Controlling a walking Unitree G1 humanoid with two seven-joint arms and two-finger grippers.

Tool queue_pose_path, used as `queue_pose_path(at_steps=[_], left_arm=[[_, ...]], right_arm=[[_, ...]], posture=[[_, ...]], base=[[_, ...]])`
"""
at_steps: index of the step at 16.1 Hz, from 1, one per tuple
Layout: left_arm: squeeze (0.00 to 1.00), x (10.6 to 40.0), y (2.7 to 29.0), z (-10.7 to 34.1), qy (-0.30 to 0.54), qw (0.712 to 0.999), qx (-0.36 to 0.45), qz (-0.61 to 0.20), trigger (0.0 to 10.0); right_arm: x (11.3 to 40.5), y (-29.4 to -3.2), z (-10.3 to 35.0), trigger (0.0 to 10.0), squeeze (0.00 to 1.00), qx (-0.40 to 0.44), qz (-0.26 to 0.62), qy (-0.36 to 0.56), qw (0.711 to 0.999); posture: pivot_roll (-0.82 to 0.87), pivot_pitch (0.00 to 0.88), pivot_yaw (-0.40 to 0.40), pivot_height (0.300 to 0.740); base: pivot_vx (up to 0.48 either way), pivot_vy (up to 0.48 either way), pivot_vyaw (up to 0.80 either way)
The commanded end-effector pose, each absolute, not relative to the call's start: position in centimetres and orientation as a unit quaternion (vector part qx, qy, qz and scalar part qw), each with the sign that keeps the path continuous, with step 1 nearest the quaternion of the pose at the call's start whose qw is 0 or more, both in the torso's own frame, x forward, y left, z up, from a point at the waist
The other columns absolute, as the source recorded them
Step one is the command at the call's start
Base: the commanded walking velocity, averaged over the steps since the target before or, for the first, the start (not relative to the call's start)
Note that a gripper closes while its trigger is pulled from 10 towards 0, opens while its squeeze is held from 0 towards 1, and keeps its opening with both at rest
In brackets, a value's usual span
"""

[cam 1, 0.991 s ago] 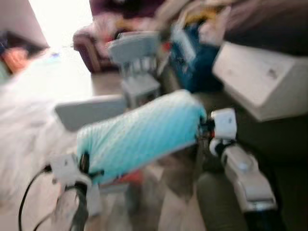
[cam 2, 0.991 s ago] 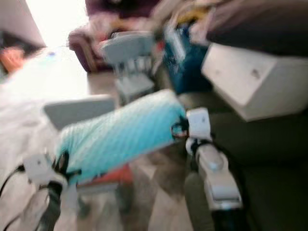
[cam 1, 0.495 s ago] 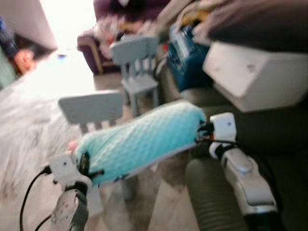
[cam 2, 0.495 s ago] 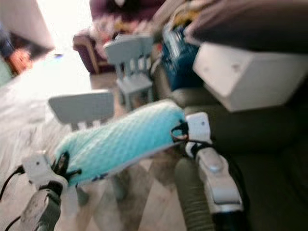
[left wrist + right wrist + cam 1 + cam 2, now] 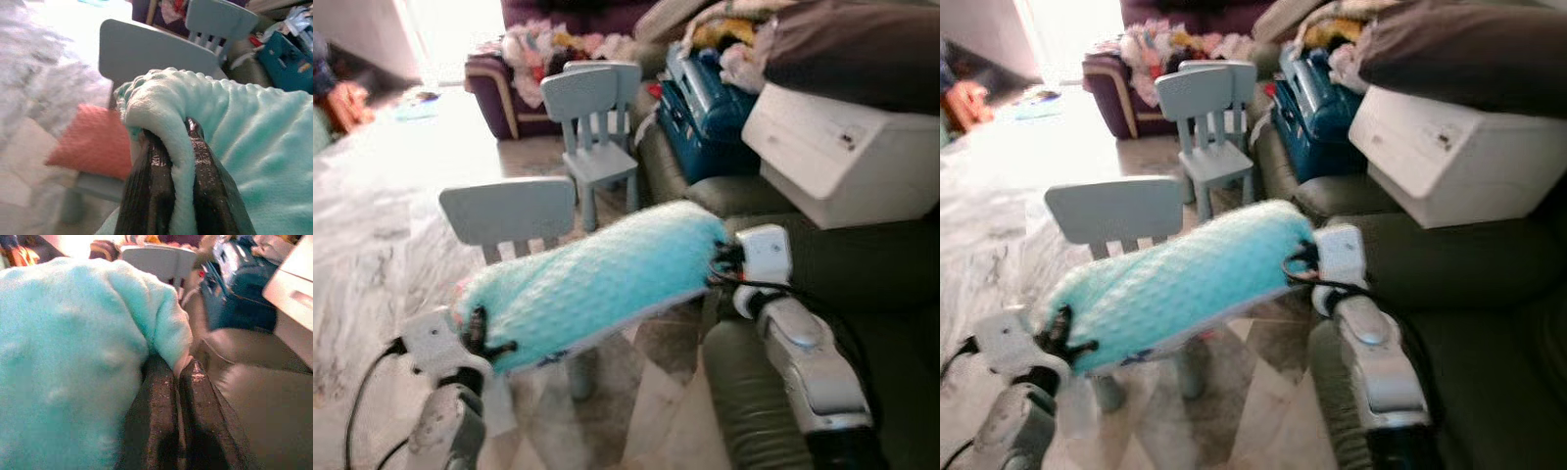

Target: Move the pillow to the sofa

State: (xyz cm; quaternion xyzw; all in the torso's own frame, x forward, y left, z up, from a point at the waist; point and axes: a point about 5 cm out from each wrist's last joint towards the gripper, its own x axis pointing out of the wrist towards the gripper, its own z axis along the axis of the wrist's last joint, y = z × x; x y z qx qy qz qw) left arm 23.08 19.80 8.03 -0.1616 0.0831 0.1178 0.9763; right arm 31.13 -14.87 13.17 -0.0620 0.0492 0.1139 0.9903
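Observation:
A long turquoise bumpy pillow (image 5: 592, 284) hangs in the air between my two arms, tilted up toward the right. My left gripper (image 5: 478, 333) is shut on its lower left corner; in the left wrist view the black fingers (image 5: 156, 186) pinch a fold of the pillow (image 5: 244, 147). My right gripper (image 5: 722, 262) is shut on the upper right corner, where its fingers (image 5: 161, 401) clamp the fabric edge. The dark green sofa (image 5: 862, 284) lies to the right, its armrest (image 5: 749, 411) just under my right arm.
A small grey-blue chair (image 5: 509, 211) stands under the pillow with an orange cushion (image 5: 90, 142) on its seat. A second grey-blue chair (image 5: 592, 122) stands farther back. A white box (image 5: 842, 147) and a blue case (image 5: 705, 103) sit on the sofa; a purple armchair (image 5: 509, 83) is at the back.
The camera has swung and steadied, so the picture is sharper now. The pillow stays held between both grippers in much the same pose.

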Motion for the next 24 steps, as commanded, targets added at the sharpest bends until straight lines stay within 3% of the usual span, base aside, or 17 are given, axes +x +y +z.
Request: queue_pose_path(at_steps=[1,15,24], left_arm=[[0.00,23.18,19.70,8.48,0.072,0.978,-0.161,0.114,10.0],[0.00,23.26,19.86,8.55,0.076,0.979,-0.153,0.112,10.0],[0.00,23.68,19.60,8.79,0.077,0.982,-0.136,0.107,10.0]], right_arm=[[31.27,-15.69,13.80,10.0,0.00,-0.067,0.096,0.037,0.992],[31.41,-15.45,13.54,10.0,0.00,-0.064,0.095,0.038,0.993],[31.55,-15.43,13.52,10.0,0.00,-0.063,0.092,0.038,0.993]], posture=[[-0.22,0.000,0.039,0.740],[-0.20,0.000,0.048,0.740],[-0.21,0.000,0.050,0.740]], base=[[0.000,0.480,0.00],[0.000,0.480,0.00],[0.000,0.000,0.00]])
